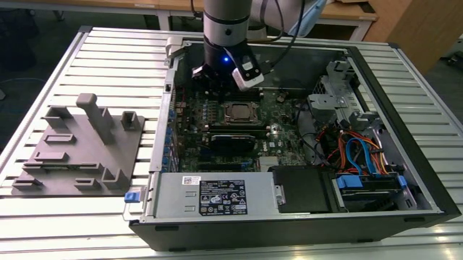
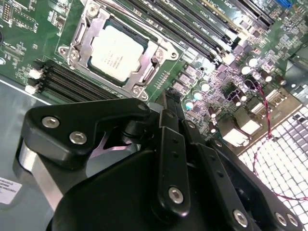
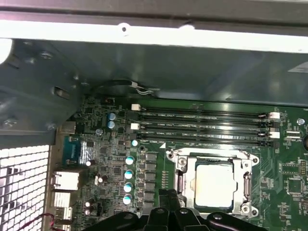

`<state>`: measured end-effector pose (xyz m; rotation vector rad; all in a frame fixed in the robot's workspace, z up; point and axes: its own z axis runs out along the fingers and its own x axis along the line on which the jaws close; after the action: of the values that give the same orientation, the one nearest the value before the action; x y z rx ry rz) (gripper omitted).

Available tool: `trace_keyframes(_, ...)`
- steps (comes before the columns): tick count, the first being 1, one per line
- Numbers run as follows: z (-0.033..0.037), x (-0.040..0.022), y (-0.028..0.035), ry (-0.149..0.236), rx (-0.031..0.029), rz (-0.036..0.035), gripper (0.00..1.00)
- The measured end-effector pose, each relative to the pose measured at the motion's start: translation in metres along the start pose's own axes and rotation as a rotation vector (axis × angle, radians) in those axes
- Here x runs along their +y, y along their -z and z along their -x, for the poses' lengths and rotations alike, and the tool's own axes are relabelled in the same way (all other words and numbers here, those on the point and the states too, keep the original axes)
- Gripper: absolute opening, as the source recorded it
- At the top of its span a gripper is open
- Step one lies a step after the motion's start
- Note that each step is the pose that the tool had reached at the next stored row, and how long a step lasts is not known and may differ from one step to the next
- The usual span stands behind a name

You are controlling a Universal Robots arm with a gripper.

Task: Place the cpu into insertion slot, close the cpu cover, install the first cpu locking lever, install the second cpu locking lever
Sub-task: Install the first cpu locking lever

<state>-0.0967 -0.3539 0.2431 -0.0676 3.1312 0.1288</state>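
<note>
exterior view, from its left across to its right: a grey fixture [image 1: 79, 146] with upright pegs and blocks lies on the slatted table [image 1: 43, 227]. just beside it lies the open computer case [image 1: 289, 230], with a silver labelled box [image 1: 210, 195] at its near edge. my gripper [image 1: 213, 81] hangs inside the case over the green motherboard [image 1: 289, 142], towards the far wall. its tips are pressed together and grasp nothing.

a little to the exterior view's right of my gripper, and nearer the camera, the cpu [image 1: 237, 111] already lies flat in the insertion slot [image 1: 224, 104], its pale metal face up. further right stands a grey metal drive cage [image 1: 329, 100]. beyond that, a tangle of blue and orange cables [image 1: 358, 151] runs down towards the case's near corner.

in the second wrist view my gripper [image 2: 171, 98] points at the board just beside one corner of the insertion slot [image 2: 67, 54], apart from it. the cpu [image 2: 117, 52] sits square in the middle. the cpu cover [image 2: 85, 33] lies down flat around it, so the chip's face shows through the cover's window. long black memory slots [image 2: 72, 83] run along one side of the socket.

in the first wrist view my gripper [image 3: 167, 195] shows as several black finger parts along the bottom edge, near the socket. the cpu [image 3: 217, 182] lies framed by the cpu cover [image 3: 211, 156]. the memory slots [image 3: 202, 127] lie between the socket and the grey case wall [image 3: 192, 77]. whether the locking levers are latched, i cannot tell.
</note>
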Motion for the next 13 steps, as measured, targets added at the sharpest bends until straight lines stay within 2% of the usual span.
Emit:
trace_keyframes(6,-0.0029,0.0032,0.0015,0.0,0.0,0.0,0.1)
trace_keyframes(13,-0.0045,0.0101,0.002,0.0,0.0,0.0,0.1)
